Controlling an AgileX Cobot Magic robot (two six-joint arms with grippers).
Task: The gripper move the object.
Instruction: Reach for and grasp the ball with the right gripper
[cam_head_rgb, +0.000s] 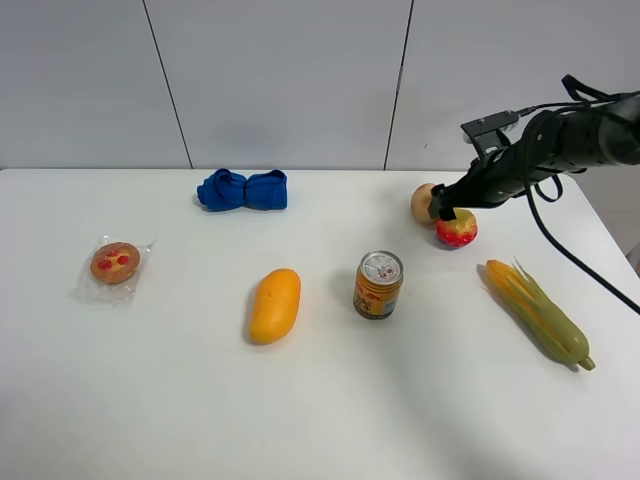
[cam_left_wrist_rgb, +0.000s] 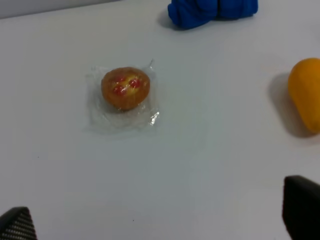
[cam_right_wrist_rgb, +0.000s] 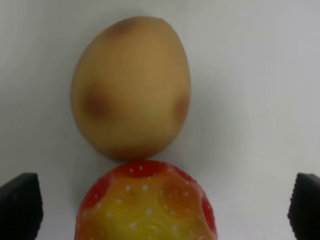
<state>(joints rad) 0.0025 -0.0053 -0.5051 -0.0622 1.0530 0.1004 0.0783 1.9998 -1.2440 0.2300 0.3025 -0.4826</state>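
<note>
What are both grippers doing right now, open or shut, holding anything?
Left gripper: open, holding nothing.
Right gripper: open, straddling the red and yellow fruit, not gripping it.

Right gripper (cam_head_rgb: 443, 212) at red fruit (cam_head_rgb: 458, 231) (beside tan fruit (cam_head_rgb: 422, 201)).

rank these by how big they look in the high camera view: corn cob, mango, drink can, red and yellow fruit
1. yellow-green corn cob
2. elongated orange mango
3. orange drink can, close to the mango
4. small round red-and-yellow toy fruit
</note>
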